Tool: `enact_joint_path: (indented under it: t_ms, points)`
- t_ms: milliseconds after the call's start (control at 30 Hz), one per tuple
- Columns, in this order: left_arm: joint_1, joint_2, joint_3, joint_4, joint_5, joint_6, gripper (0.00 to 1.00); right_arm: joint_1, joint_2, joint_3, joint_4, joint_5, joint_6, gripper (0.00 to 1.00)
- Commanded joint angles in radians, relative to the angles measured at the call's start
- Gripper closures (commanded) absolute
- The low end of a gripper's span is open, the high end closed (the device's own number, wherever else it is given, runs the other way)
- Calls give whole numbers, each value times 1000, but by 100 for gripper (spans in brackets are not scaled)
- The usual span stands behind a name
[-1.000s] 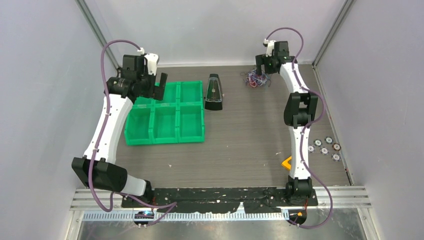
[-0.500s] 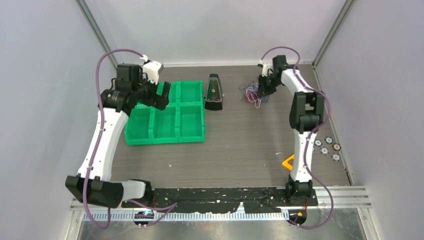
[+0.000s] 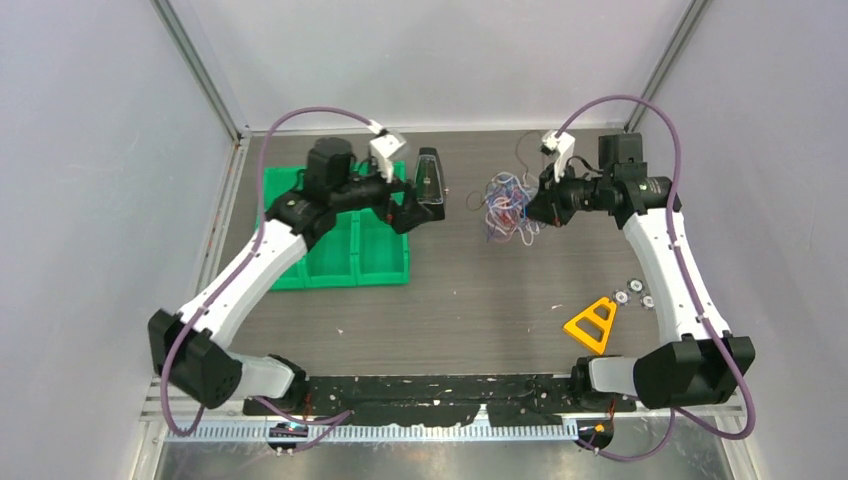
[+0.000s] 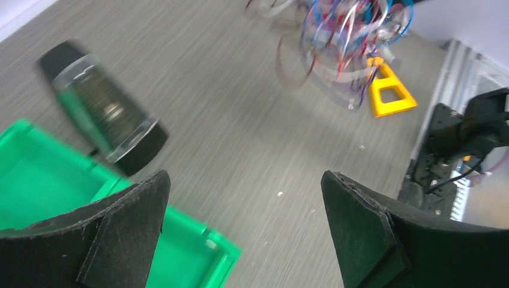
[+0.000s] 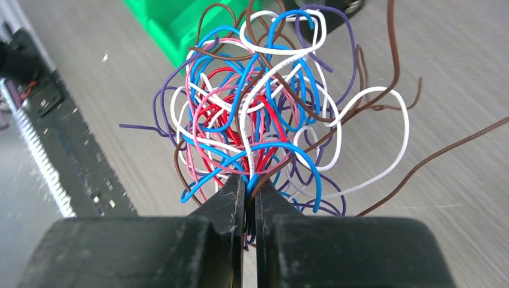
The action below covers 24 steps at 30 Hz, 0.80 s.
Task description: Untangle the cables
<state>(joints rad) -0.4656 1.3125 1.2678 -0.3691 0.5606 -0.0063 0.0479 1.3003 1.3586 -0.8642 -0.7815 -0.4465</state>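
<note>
The left arm has swung inward since a second ago, and the right gripper [image 5: 246,186] is now clamped on the cables [image 5: 258,120], held just right of the metronome [image 3: 430,180]. The left gripper [image 4: 244,180], jaws wide apart, hangs beside the metronome. It should pinch one outer loop and draw it gently away, not grab the core. The green bins [image 3: 330,284] left of the metronome show nothing inside.

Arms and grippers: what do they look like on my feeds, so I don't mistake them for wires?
Both the left arm and the right arm have white link shells, black joint housings and a thick purple hose looping alongside. A small white mount sits at each wrist. The left gripper and right gripper have matte black, wedge-shaped fingers with rough faces. I see no markings.
</note>
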Motion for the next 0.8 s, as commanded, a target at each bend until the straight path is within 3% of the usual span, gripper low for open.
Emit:
enact_joint_path:
  t_ms: [0,200,233,300,333,367,433,567,767]
  points:
    - [-145,124,98,231,42,-66,1,67,-39,-46,-93,-79,-95,95]
    - [-308,313,195,196,-9,-117,1,130,-103,-35,-67,-78,-83,95]
    - [-321,331,196,188,-7,-128,6,131,-105,-30,-66,-83,-80,95]
    - [-332,343,177,187,3,-146,27,132,-107,-7,-73,-83,-78,95]
    - [-330,339,162,181,12,-148,52,132,-110,9,-77,-64,-85,95]
    - [-323,321,145,175,18,-138,64,130,-111,16,-93,-47,-92,95]
    - [-300,261,83,170,20,-108,100,105,-111,31,-111,3,-115,95]
    - [-232,99,-110,174,14,-51,100,-71,-78,50,-122,39,-140,95]
    - [-126,-19,-275,4,21,93,100,-262,53,187,-124,13,-109,94]
